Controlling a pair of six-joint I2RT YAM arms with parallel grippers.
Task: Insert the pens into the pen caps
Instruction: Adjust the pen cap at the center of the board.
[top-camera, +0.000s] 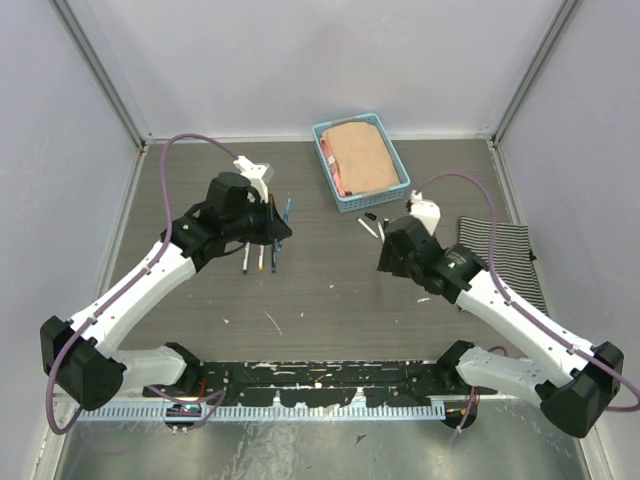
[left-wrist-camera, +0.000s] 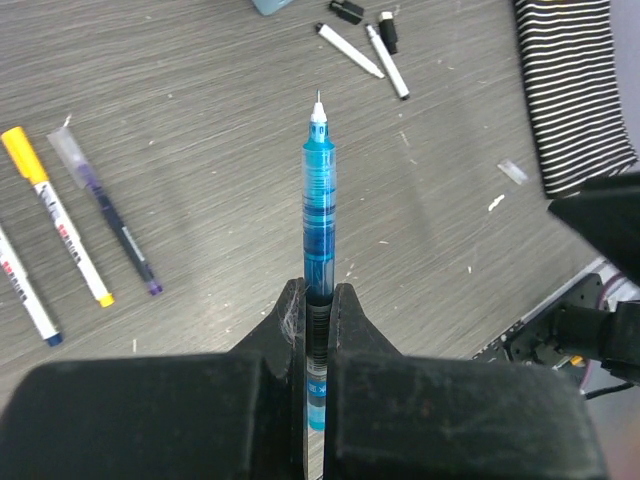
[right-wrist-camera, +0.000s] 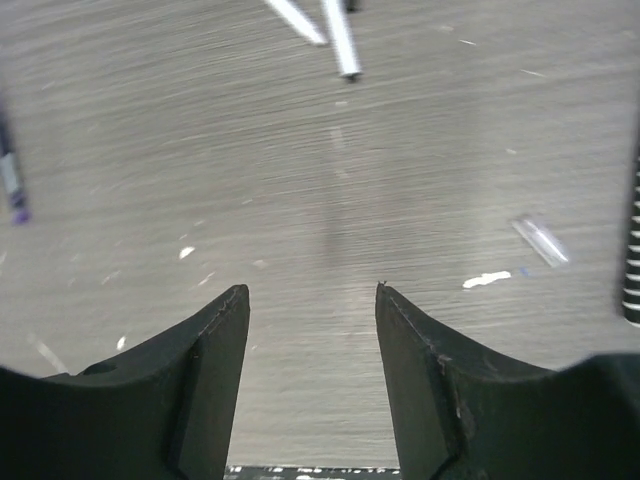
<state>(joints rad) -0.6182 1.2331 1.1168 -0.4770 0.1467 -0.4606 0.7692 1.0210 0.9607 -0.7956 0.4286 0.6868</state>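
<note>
My left gripper (left-wrist-camera: 318, 295) is shut on a translucent blue pen (left-wrist-camera: 318, 200) and holds it above the table, its bare tip pointing away; in the top view the gripper (top-camera: 277, 228) and the blue pen (top-camera: 287, 210) are left of centre. Three pens lie under it: a white one with a yellow cap (left-wrist-camera: 50, 210), a purple one with a clear cap (left-wrist-camera: 105, 215), and a white one (left-wrist-camera: 25, 290). Two white pens (left-wrist-camera: 350, 50) and black caps (left-wrist-camera: 347, 11) lie near the basket. My right gripper (right-wrist-camera: 312, 290) is open and empty above bare table (top-camera: 385, 255). A small clear cap (right-wrist-camera: 540, 240) lies to its right.
A blue basket (top-camera: 322, 135) holding a tan cloth stands at the back centre. A striped cloth (top-camera: 500, 255) lies at the right, also seen in the left wrist view (left-wrist-camera: 575, 90). White flecks dot the table. Grey walls close in three sides.
</note>
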